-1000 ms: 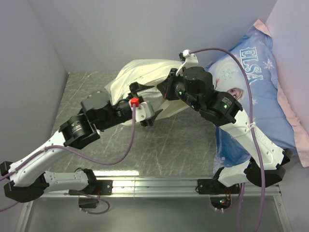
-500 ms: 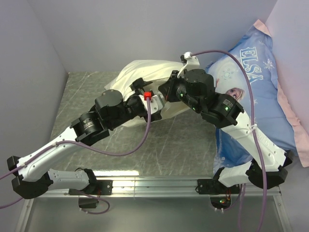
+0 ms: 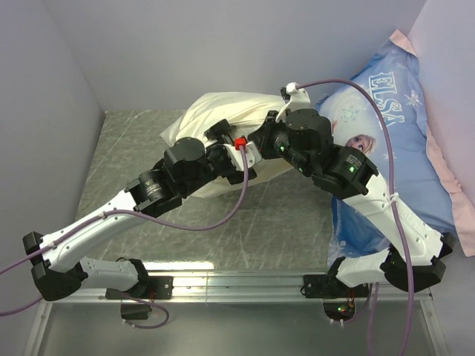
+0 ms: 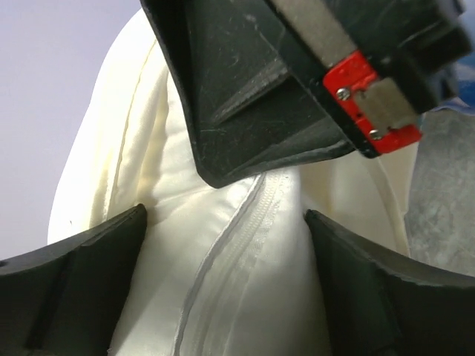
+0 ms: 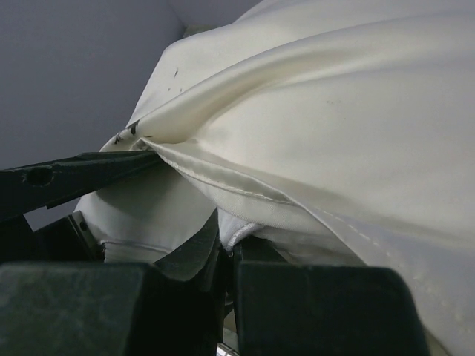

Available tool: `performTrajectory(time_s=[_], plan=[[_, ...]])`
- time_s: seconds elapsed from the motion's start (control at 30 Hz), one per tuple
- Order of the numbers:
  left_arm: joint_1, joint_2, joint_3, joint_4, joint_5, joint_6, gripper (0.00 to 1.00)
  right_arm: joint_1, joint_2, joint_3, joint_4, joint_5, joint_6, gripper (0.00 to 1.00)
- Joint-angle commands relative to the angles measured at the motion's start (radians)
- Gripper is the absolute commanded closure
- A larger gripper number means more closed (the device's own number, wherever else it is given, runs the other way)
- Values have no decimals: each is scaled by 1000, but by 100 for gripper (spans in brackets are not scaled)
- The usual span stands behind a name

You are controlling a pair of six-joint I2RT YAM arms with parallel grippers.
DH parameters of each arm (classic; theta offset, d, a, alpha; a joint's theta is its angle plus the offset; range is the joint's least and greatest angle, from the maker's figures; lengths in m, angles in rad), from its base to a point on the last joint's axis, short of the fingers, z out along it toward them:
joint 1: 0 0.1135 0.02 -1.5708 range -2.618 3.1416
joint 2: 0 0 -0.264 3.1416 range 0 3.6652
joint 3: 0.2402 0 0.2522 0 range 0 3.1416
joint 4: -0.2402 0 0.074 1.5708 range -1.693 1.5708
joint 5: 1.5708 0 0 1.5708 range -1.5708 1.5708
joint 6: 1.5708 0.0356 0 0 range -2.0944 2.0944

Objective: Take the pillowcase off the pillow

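Cream satin fabric, the pillowcase [image 3: 223, 110], sits bunched at the far middle of the grey marbled table [image 3: 126, 148], between the two wrists. The top external view hides the right fingertip pair under the arm housings. The right wrist view shows the right gripper [image 5: 226, 237] clenched on a fold just below the pillowcase hem, with a dark finger from the other arm lying along that hem. The left wrist view shows the left gripper [image 4: 225, 215] released, fingers [image 4: 82, 259] spread to either side of the whiter pillow [image 4: 223, 297] and its stitched seam. A black housing with a red block [image 4: 364, 104] hangs above. The blue ELSA pillow [image 3: 386, 148] leans at the right.
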Motion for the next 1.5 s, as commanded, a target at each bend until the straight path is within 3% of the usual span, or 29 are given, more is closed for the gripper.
performTrajectory(time_s=[0.0,0.03,0.07,0.1,0.13,0.17,0.23,0.27,0.33,0.37,0.47,0.57,0.83,1.03,1.23,1.3,1.33,1.47], plan=[[10,5,-35,52,-95,-9,9,28,-65,29,116,3,-12,100],[10,23,-33,63,-113,-6,18,36,-57,47,114,4,-17,100],[10,34,-30,63,-139,3,46,40,-51,56,110,10,-21,100],[10,48,-13,56,-155,4,62,45,-46,64,105,13,-24,100],[10,57,-10,68,-162,-4,89,51,-42,73,103,15,-34,100],[10,51,-18,92,-182,-15,100,49,-40,75,105,18,-38,100],[14,12,-56,135,-158,-27,100,49,-40,81,100,48,-66,100],[16,-1,-68,178,-156,-48,100,49,-43,80,100,58,-76,83],[31,-25,-87,194,-161,-73,100,49,-74,80,103,91,-112,63],[36,-27,-87,191,-164,-96,100,48,-87,77,108,96,-122,48],[47,-47,-91,191,-178,-130,100,51,-158,60,129,76,-150,35],[50,-73,-93,201,-198,-167,99,54,-256,-15,155,65,-152,32],[56,-64,1,177,-233,-207,100,56,-390,-181,133,233,-169,31],[54,-75,45,160,-198,-237,99,39,-332,-238,139,325,-202,27],[56,-95,57,125,-179,-250,99,-75,-258,-226,180,176,-205,27],[56,-110,51,116,-181,-251,99,-92,-247,-218,176,196,-196,35],[56,-114,48,112,-178,-251,99,-101,-252,-220,172,208,-190,52],[56,-147,22,96,-176,-254,99,-193,-301,-244,182,178,-150,80]])
